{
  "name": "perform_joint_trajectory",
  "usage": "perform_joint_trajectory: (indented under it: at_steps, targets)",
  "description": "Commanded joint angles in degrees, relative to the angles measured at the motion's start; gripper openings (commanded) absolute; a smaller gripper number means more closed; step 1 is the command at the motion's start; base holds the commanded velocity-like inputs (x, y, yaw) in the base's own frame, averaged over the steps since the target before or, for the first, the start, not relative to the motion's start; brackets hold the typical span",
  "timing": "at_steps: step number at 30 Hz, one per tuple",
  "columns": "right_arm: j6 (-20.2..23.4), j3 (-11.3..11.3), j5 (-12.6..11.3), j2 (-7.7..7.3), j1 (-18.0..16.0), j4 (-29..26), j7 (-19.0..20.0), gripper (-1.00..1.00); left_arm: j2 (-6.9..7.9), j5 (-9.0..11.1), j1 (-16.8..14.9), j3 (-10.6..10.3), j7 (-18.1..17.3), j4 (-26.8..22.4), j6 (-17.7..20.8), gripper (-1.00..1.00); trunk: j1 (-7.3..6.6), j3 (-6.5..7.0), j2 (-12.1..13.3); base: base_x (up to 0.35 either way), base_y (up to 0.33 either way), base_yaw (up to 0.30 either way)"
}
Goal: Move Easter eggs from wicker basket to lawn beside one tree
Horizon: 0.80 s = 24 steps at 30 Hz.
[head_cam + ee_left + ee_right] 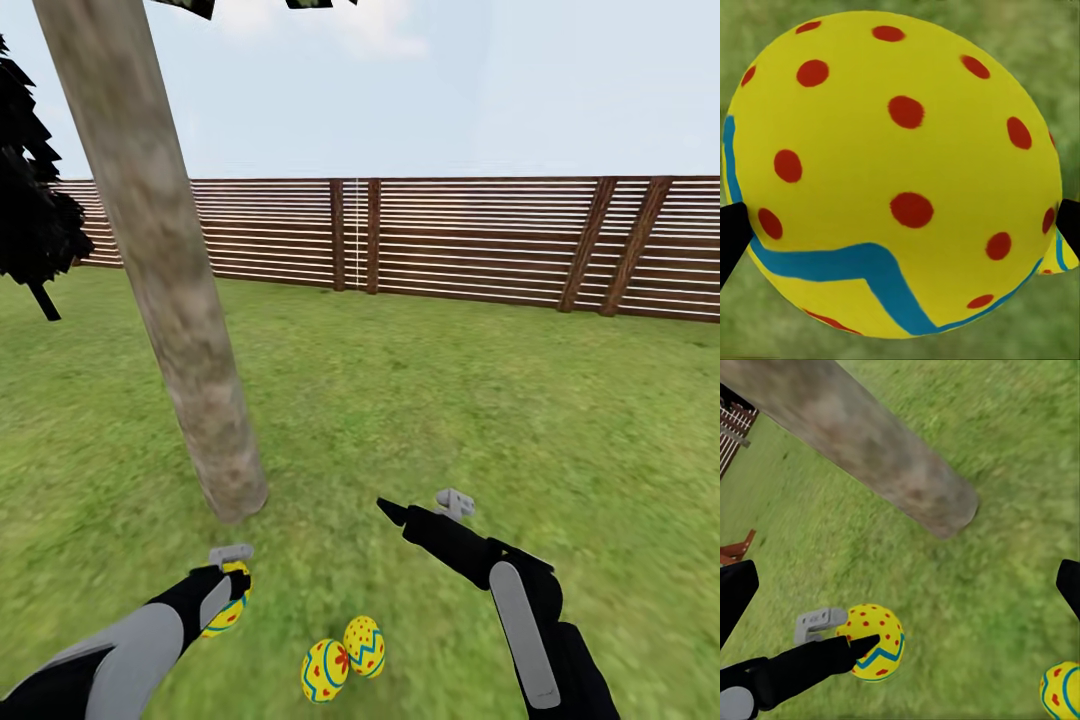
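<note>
Yellow egg [896, 180] clamped in left fingers [232, 578], hiding them; right fingers [425, 507] spread, empty.

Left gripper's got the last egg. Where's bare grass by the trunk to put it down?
Bare lawn lies between the trunk's foot and the two grounded eggs, also right of the trunk before the right gripper. It is crowded by those eggs, close beside the left gripper with its held egg.

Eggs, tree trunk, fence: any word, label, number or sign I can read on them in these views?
None: no readable text anywhere.
The egg in the left tool bears only red dots and a blue zigzag band.
The two eggs on the lawn carry patterns alone.
Tree trunk: bare bark.
Fence: plain slats.
</note>
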Motion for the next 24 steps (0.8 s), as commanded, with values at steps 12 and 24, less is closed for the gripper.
perform_joint_trajectory:
  at_steps: [12, 24]
  targets:
    - [0.2, -0.1, 0.2, 0.05, 0.0, 0.0, 0.1, 1.0, -0.09, -0.7, 0.0, 0.5, 0.5, 0.0, -0.4, -1.0, 2.64, -2.21, -4.9, 0.0, 0.0, 0.0]
    - [-1.7, -0.1, 0.2, -0.03, 0.0, 0.0, 0.1, 1.0, -0.09, -0.9, 0.1, 0.5, 0.5, 0.0, -0.4, -1.0, 5.27, -4.37, -9.7, 0.0, 0.0, 0.0]
